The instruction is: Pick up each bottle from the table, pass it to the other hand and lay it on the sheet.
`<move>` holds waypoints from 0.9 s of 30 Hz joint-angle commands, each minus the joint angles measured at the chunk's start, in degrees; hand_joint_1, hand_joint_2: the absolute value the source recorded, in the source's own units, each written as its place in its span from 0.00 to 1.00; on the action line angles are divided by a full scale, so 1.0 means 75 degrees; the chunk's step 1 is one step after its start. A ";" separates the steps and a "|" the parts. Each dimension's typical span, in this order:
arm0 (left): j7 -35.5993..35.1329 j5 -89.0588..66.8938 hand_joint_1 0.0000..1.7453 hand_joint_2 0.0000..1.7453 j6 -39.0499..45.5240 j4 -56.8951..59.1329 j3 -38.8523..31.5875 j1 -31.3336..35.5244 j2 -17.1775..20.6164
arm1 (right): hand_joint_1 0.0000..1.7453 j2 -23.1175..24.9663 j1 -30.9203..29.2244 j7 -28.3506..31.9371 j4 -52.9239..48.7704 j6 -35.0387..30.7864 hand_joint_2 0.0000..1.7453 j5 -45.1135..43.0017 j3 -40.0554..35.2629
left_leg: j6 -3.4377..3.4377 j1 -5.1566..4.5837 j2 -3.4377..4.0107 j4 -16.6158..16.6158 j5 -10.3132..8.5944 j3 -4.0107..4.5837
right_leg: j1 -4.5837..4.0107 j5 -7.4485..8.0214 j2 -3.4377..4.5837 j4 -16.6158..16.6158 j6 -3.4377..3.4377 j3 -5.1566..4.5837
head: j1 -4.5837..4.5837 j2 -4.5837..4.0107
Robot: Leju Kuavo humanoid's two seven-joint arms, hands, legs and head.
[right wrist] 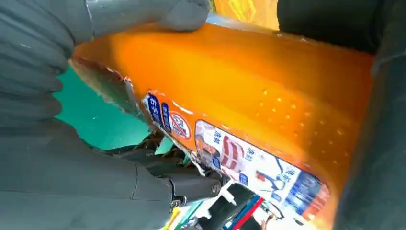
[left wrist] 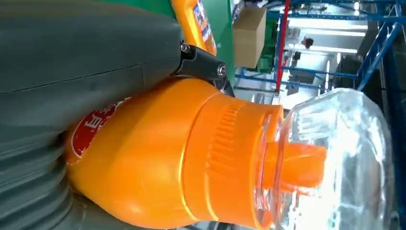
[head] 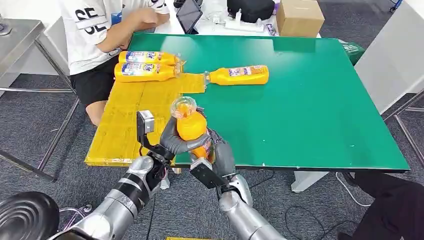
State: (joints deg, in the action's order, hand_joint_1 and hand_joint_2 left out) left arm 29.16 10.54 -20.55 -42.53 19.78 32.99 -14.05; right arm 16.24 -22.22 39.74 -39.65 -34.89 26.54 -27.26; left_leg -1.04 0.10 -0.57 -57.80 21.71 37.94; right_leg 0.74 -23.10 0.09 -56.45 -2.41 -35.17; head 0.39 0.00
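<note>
Above the green table's [head: 320, 100] near edge, the left hand is gripping one orange bottle [head: 191, 125].
The right hand [head: 220, 152] is open and the left hand is wrapping its glossy plastic body, domed clear cap upward; three more bottles are lying beyond, two on the yellow sheet [head: 130, 115].

A grey carpeted floor [head: 35, 135] surrounds a green-topped table [head: 320, 100], with a metal table [head: 17, 32] beside it.

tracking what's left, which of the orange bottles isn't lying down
The bottle held upright in the left hand at the table's near edge; the other three lie flat.
</note>
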 commanded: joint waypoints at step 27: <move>0.0878 -0.4266 1.00 1.00 0.7464 0.0385 -0.1768 0.1308 0.0639 | 0.00 -0.0094 0.0598 0.0023 -0.3798 0.0220 0.00 -0.1380 0.0717 | 0.0009 0.0010 0.0001 -0.0007 0.0013 -0.0029 | -0.0011 -0.0013 -0.0009 -0.0001 0.0012 0.0031 | 0.0000 0.0000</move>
State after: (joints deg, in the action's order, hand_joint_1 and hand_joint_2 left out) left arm 37.57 -8.22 27.08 -51.95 4.90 35.51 -12.96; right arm 16.17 -18.22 37.09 -62.73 -32.22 19.58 -23.63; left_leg -1.04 0.10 -0.54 -57.80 21.70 37.94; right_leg 0.75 -23.10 0.10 -56.46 -2.41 -35.20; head 0.39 0.00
